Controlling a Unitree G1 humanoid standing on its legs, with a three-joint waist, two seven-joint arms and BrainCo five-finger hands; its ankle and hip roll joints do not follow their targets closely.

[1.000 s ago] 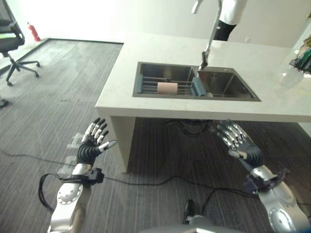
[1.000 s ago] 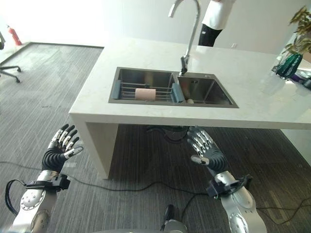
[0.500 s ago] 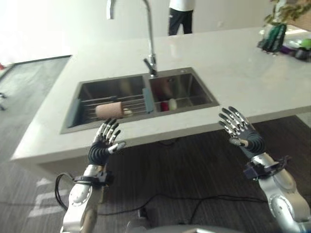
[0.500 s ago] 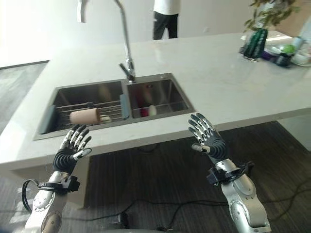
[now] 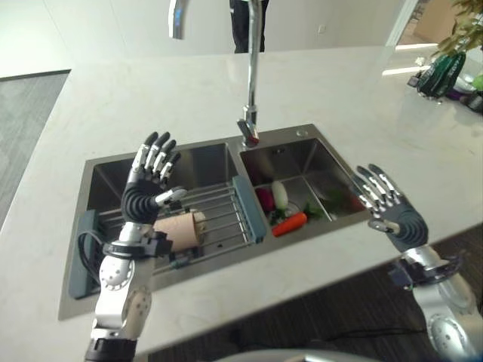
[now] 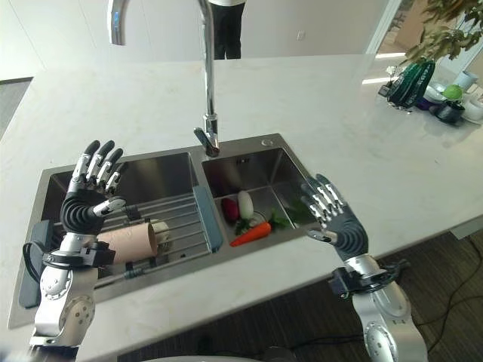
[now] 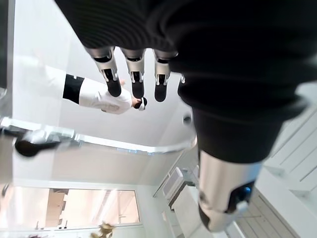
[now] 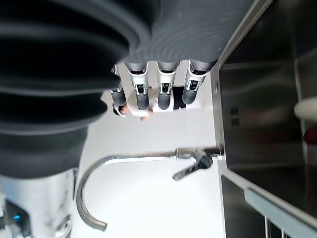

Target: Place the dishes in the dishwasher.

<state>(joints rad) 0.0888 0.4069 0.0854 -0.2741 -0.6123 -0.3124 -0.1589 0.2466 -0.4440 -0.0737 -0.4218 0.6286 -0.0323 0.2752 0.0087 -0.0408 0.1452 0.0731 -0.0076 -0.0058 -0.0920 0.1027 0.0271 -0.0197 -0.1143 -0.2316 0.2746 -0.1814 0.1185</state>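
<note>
Since the camera has swung in from the floor beside the counter to look obliquely down on the sink [image 6: 158, 162], both hands now hover over its near rim: the left hand [image 5: 147, 197] spread, fingers apart, above the rack [image 5: 215, 215] and the brown cup [image 6: 128, 240] lying on it, the right hand [image 6: 336, 225] spread and empty by the right basin. Farther in, a few vegetables [image 6: 249, 219] lie in that basin; beyond the tap [image 6: 207, 98], bare counter [image 6: 302, 98] leaves room.
</note>
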